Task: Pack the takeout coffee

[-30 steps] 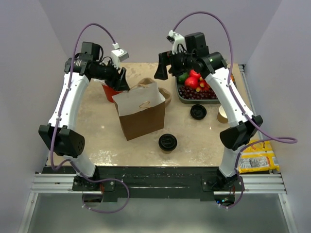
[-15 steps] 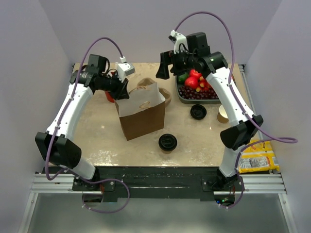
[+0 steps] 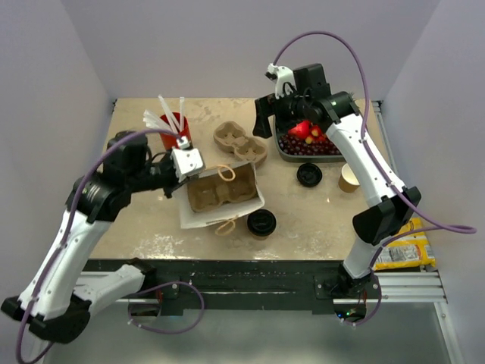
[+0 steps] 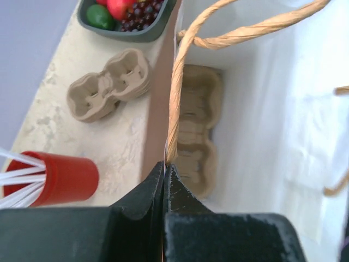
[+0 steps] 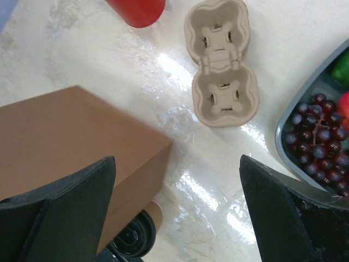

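Bag (image 4: 262, 136) rim pinched by left gripper (image 4: 164, 168), plain only from left wrist.

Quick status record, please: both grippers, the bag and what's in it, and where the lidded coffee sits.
left gripper: fingers shut on the paper bag rim, at a handle's base
right gripper: open, empty, above the table near the bag's corner
paper bag: mouth open
in bag: one cup carrier
takeout coffee: on the table beside the bag, not packed
second cup carrier: on the table, outside the bag
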You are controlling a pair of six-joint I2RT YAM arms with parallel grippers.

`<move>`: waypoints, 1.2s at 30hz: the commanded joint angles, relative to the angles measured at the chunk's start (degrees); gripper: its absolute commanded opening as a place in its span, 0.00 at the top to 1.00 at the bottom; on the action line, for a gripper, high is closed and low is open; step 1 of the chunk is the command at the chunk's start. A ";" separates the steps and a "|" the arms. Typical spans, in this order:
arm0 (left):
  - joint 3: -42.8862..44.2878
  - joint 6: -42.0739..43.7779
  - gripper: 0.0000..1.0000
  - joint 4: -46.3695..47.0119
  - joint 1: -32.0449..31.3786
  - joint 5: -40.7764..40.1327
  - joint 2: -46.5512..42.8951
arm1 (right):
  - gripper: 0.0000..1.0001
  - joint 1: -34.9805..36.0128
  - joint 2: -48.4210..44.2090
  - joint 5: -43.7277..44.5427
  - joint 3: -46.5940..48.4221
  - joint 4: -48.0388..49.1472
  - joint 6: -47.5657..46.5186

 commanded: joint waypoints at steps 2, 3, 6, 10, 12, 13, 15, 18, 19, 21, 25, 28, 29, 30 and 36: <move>-9.07 6.39 1.00 4.28 -1.27 -9.79 -7.34 | 0.01 -0.10 -2.44 4.15 -0.74 2.08 -2.00; -10.47 6.56 1.00 4.91 -1.27 -10.23 -8.32 | 0.01 -0.10 -2.27 4.24 -0.57 2.17 -2.00; -10.40 5.69 1.00 5.35 -1.27 -10.76 -9.30 | 0.01 -0.10 -1.56 4.42 -0.04 2.35 -1.91; -9.61 5.86 1.00 5.62 -1.27 -11.20 -10.18 | 0.01 -0.10 -0.86 4.33 0.84 2.44 -1.91; -9.08 5.78 1.00 5.96 -1.27 -11.98 -10.70 | 0.01 -0.01 -0.86 4.33 0.58 1.91 -4.72; -8.82 5.78 1.00 6.23 -1.27 -12.51 -11.06 | 0.01 -0.01 -0.86 4.50 0.14 1.91 -5.07; -8.03 6.39 1.00 6.14 -1.27 -13.92 -11.41 | 0.01 -0.10 -0.95 4.42 -0.91 1.21 -6.39; -10.99 9.10 1.00 7.90 -1.27 -15.06 -14.13 | 0.01 -0.10 -1.04 4.50 -3.19 1.38 -7.36; -11.97 9.98 1.00 7.55 -1.27 -15.07 -15.35 | 0.01 -0.01 -0.95 4.50 -4.25 1.64 -7.53; -14.87 12.45 1.00 6.68 -1.27 -14.46 -16.07 | 0.01 -0.01 0.28 4.33 -4.26 1.64 -7.27; -18.74 13.86 1.00 5.96 -1.27 -12.43 -18.43 | 0.01 -0.10 1.95 4.59 -1.89 2.00 -7.01; -19.89 13.34 1.00 5.18 -1.27 -11.12 -17.92 | 0.01 -0.10 2.83 4.68 -1.27 2.08 -7.18; -20.41 13.07 1.00 5.18 -1.27 -10.94 -17.74 | 0.01 -0.01 3.09 4.68 -1.18 2.00 -7.36; -20.51 12.90 1.00 5.26 -1.18 -10.50 -17.65 | 0.01 -0.10 3.44 4.68 -1.09 2.00 -7.45; -21.30 11.93 1.00 6.93 -1.27 -10.15 -16.77 | 0.01 -0.10 5.64 3.89 1.19 1.82 -8.41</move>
